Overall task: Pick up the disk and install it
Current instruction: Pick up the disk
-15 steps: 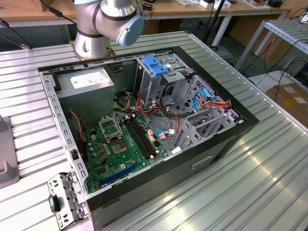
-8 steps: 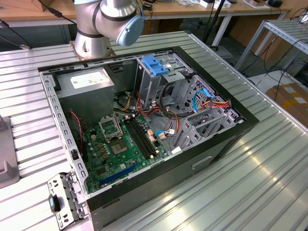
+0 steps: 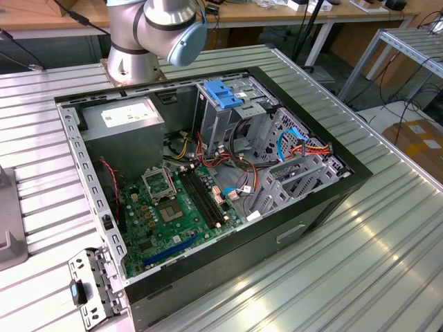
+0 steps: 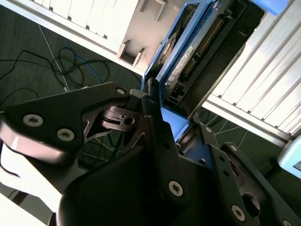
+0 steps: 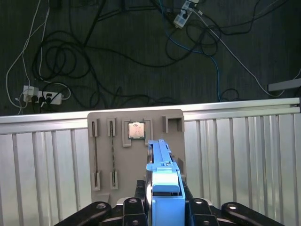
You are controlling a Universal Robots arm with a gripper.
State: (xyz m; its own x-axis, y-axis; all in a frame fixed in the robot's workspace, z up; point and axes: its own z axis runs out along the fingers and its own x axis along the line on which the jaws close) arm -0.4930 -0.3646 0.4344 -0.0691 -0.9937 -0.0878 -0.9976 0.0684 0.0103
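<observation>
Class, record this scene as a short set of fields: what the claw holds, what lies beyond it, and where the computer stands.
claw: shut on the disk
disk: blue-framed, edge-on in the first wrist view
beyond disk: beige holder with a chip in one slot
computer case: open, on the ribbed metal table

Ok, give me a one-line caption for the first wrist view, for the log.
Hand closed on the blue-framed disk at the beige parts tray, a processor chip in one recess.
</observation>
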